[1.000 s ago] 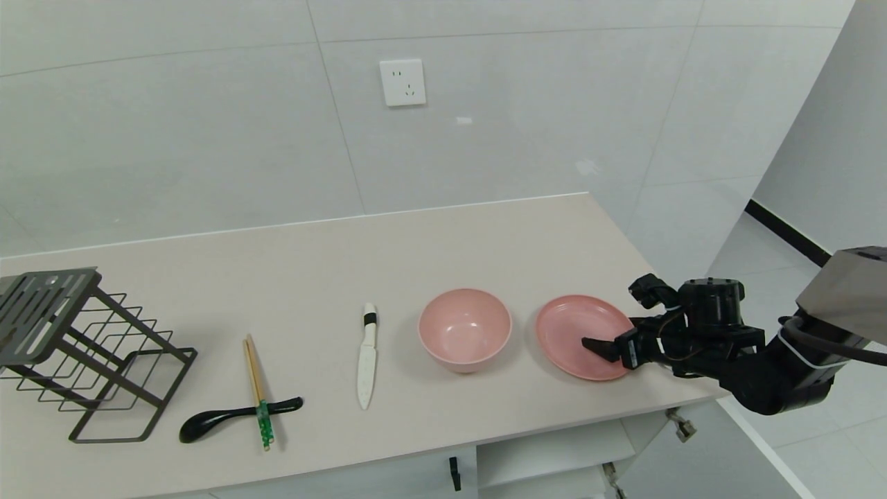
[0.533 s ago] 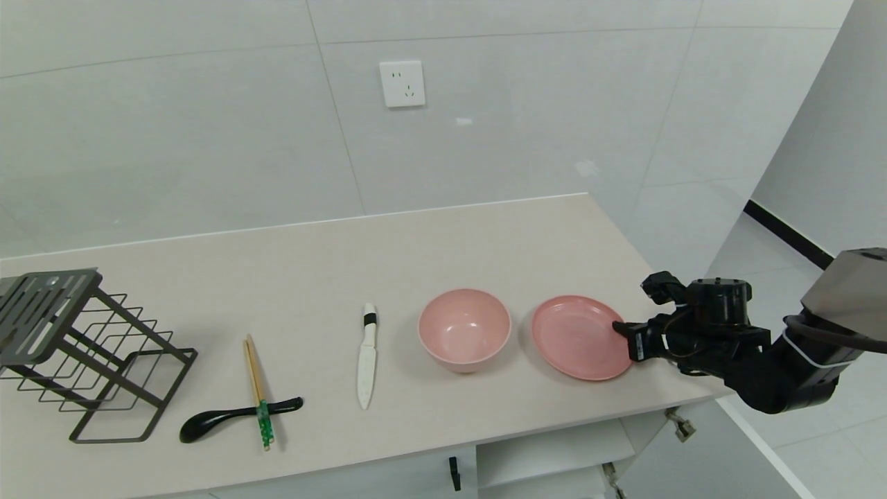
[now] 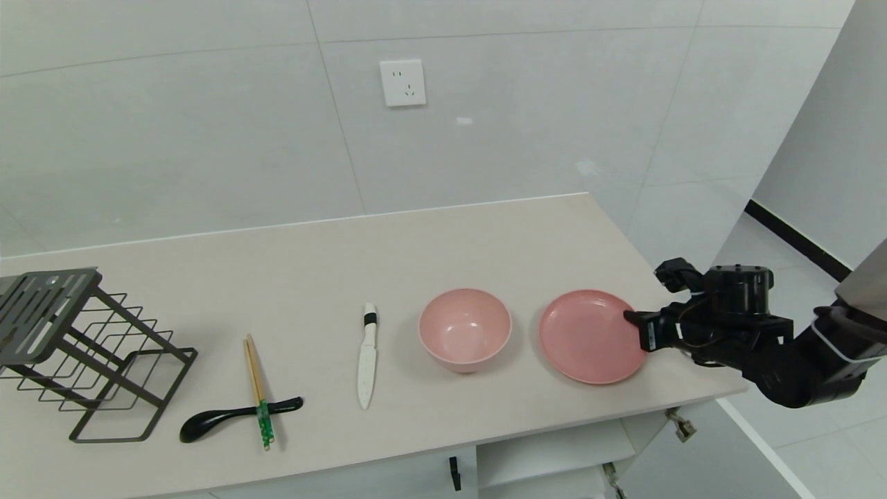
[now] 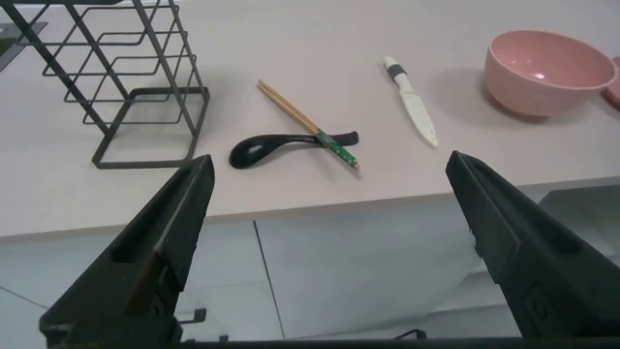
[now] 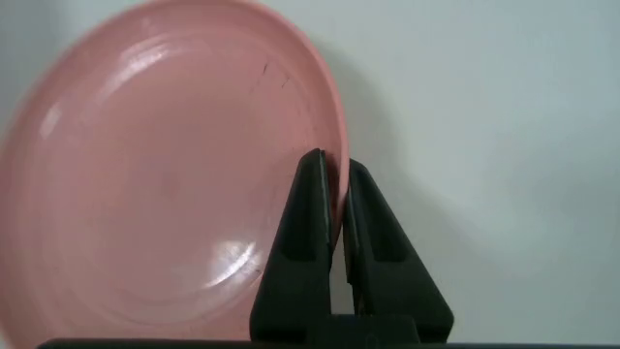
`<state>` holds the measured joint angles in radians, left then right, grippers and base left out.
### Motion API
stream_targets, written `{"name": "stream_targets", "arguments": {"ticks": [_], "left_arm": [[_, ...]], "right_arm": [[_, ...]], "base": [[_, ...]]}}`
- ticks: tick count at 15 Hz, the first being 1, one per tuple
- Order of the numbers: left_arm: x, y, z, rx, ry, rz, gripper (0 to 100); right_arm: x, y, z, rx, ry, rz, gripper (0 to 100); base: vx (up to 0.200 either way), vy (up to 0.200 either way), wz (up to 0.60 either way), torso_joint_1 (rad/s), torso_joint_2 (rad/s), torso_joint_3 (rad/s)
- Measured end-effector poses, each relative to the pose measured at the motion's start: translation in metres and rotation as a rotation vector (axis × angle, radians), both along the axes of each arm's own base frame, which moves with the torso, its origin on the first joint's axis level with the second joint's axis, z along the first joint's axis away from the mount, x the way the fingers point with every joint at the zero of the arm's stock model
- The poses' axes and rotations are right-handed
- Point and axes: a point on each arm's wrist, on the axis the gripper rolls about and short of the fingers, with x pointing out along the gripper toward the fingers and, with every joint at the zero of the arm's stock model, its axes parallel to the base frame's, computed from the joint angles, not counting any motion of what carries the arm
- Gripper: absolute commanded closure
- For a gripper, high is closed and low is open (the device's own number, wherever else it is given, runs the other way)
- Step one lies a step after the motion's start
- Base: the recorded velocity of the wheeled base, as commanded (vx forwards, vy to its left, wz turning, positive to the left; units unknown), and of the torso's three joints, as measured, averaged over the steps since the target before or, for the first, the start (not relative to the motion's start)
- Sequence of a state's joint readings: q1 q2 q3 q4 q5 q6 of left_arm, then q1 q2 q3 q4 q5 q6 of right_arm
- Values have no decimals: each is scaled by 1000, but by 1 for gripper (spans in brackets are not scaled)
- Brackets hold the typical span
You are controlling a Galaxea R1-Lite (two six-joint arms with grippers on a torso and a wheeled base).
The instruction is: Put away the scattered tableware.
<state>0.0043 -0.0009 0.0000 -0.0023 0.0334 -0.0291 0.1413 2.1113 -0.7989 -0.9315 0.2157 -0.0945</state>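
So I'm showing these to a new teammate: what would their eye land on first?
Probably the pink plate at the right end of the counter, its rim pinched by the right end effector. Next comes the matching pink bowl just left of it, not touching it. At the far left stands a black wire rack, with chopsticks lying across a black spoon nearby.

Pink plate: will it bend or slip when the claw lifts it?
Probably stiff: the pink plate looks like hard, thin plastic, so likely light. Its glossy surface may slip, since the right claw pinches only its edge.
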Motion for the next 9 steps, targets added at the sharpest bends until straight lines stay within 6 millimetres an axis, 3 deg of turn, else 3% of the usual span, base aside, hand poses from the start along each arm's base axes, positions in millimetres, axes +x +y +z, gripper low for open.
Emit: {"name": "stream_targets", "arguments": {"ticks": [4,7,9], "left_arm": [[0,0,0,2,0,0,0],[0,0,1,7,-6,-11,0],[-1,-1,14,14,-139,-21,0]], "right_arm": [[-36,-5,48,22,-124,8,100],[-72,-10,66,32,-168,12,100],[-99,-13,79,38,-204,13,100]], "base": [[0,0,0,0,0,0],[0,0,0,0,0,0],[0,0,0,0,0,0]]}}
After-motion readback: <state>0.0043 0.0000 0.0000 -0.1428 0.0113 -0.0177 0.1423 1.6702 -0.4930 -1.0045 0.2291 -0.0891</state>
